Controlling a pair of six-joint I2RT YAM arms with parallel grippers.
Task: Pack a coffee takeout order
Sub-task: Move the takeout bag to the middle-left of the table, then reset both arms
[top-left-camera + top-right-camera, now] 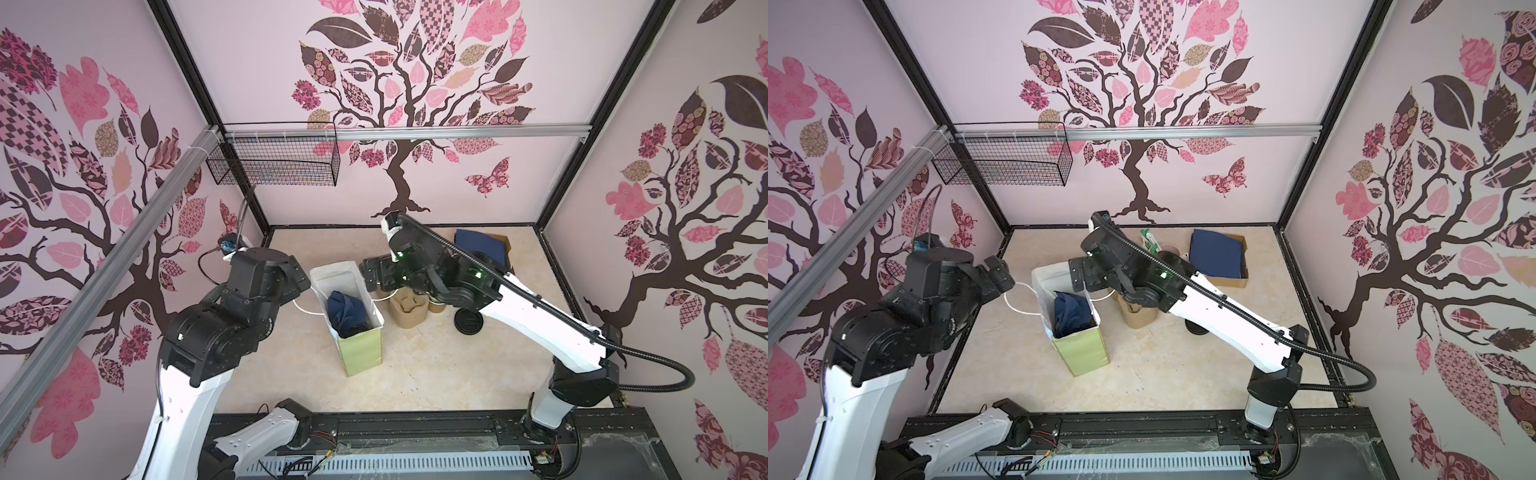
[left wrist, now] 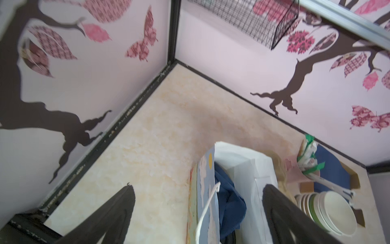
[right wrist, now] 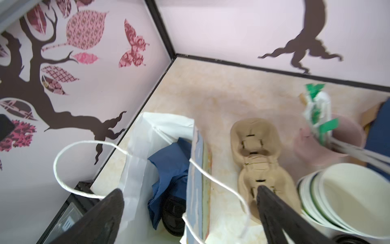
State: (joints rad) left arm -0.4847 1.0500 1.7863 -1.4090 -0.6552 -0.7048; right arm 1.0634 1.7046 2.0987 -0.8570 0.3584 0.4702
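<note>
Right wrist view: paper bag [image 3: 145, 135] upright on the table [image 3: 211, 93], napkin [image 3: 168, 166] and dark lid [image 3: 174, 213] inside, left jaws and right jaws apart beside it; best withdrawn outward, clear of the handles [image 3: 63, 152].

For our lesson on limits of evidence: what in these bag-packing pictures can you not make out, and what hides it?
- Contents of the paper bag: right wrist view shows only a dark lid beneath the napkin; whatever is below is covered.
- Carrier: partly hidden by the right arm in both top views.
- Cup stack: cut off by the right wrist view's edge.
</note>
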